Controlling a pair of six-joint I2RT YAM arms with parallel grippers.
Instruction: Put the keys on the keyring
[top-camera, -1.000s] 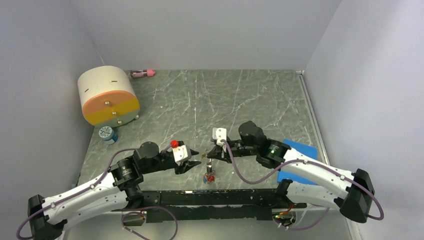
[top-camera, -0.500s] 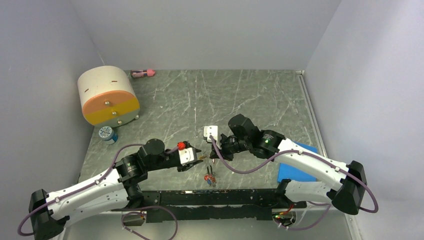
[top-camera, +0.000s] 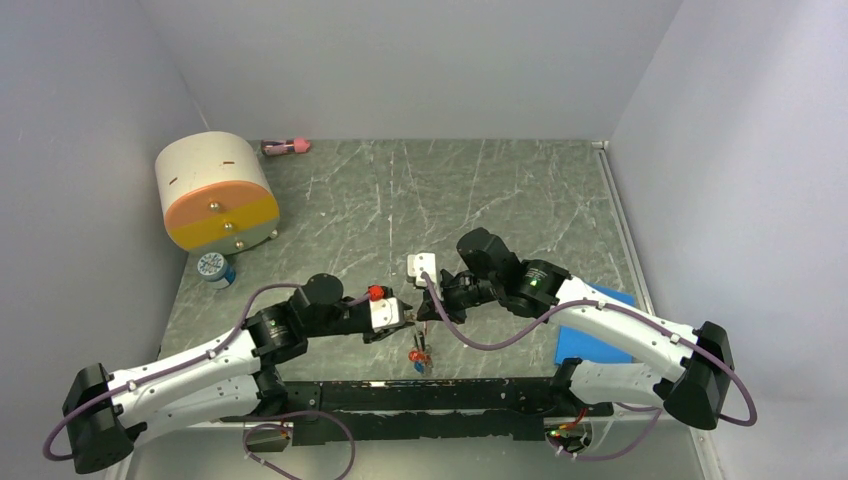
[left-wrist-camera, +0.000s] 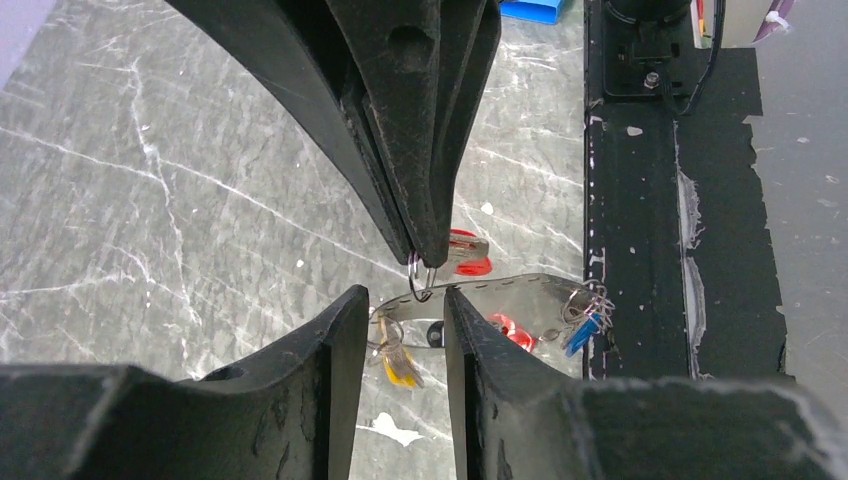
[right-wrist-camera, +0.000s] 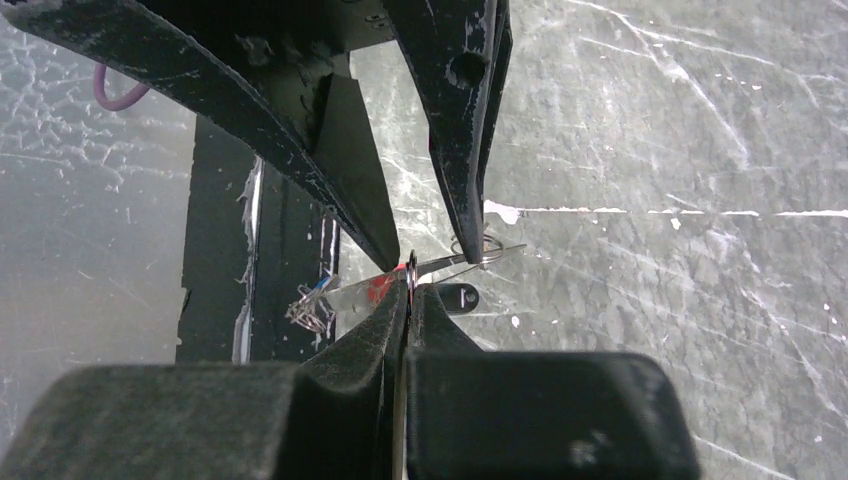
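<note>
My right gripper (top-camera: 427, 312) (right-wrist-camera: 408, 285) is shut on the thin wire ring (left-wrist-camera: 420, 278) of the keyring and holds it above the table. Its flat silver plate (left-wrist-camera: 520, 298) with the toothed rim hangs below the ring. Keys dangle from it: two red heads (left-wrist-camera: 515, 332), a brass-coloured one (left-wrist-camera: 402, 365) and a blue one. From above they show as a small bundle (top-camera: 420, 355). My left gripper (top-camera: 403, 313) (left-wrist-camera: 405, 300) faces the right one tip to tip. Its jaws stand apart, and the plate's end and the ring's lower edge lie in the gap.
A cream-and-orange drum (top-camera: 215, 190) stands at the back left, with a pink object (top-camera: 285, 147) behind it and a small round-lidded jar (top-camera: 213, 268) in front. A blue pad (top-camera: 595, 320) lies under the right arm. The black base rail (top-camera: 430, 395) runs along the near edge.
The left gripper has moved right until its tips meet the right gripper's, and its jaws have narrowed slightly. The right gripper turned a little with the keyring, then stayed put.
</note>
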